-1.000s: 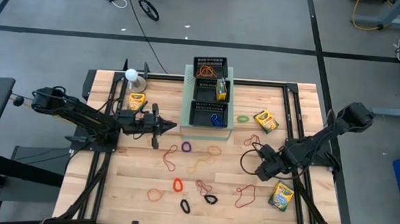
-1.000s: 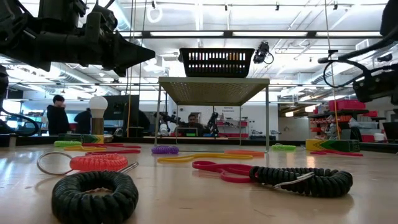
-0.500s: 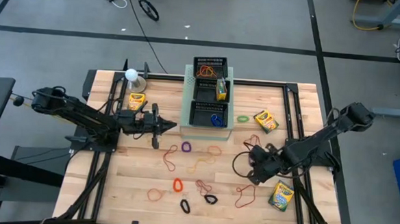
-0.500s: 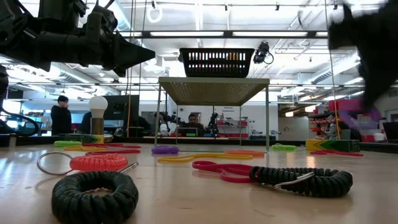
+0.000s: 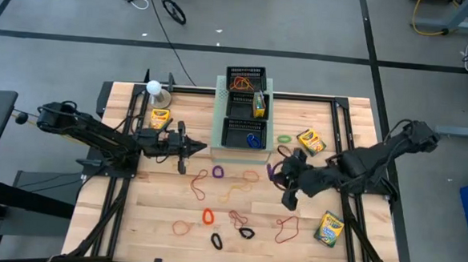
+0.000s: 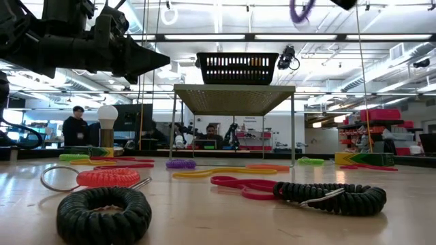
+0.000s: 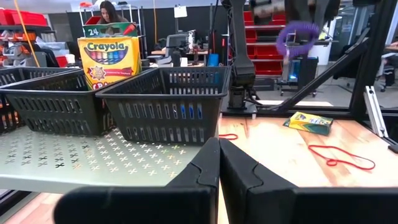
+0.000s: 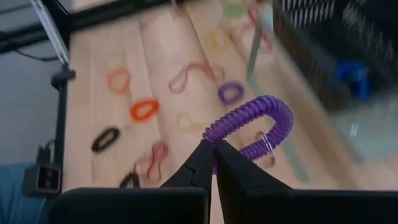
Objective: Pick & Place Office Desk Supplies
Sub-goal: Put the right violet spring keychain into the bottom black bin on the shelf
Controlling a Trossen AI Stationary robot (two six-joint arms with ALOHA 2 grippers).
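Note:
My right gripper (image 5: 281, 172) hovers above the table's middle, just right of the pale-green stand (image 5: 217, 150), and is shut on a purple coiled loop (image 8: 255, 119). The loop also shows as a purple ring (image 6: 301, 10) in the low view and past the trays as a purple coil (image 7: 297, 37) in the left wrist view. My left gripper (image 5: 199, 148) is shut and empty, held level left of the stand. Three black mesh trays (image 5: 244, 132) sit on the stand; the middle tray (image 5: 245, 78) holds a crayon box (image 5: 258, 106). Other loops (image 5: 208, 216) lie flat on the table. My right gripper pinches the purple coil between its two fingertips at one end of its arc (image 8: 216, 138). The rest curves out ahead of the fingers, with a small metal ring (image 8: 266, 142) on it. The coil is lifted clear of the table.
Crayon boxes lie at the left far side (image 5: 161, 119), right of the stand (image 5: 310, 141) and at the right near corner (image 5: 329, 229). A white ball on a stand (image 5: 154, 87) is at the far left. Black coils (image 6: 103, 214) lie near the table's near edge.
My right gripper has risen and moved from the table's right near part toward the left and far side, up to the stand, carrying the purple coil clear of the table. My left arm has kept still.

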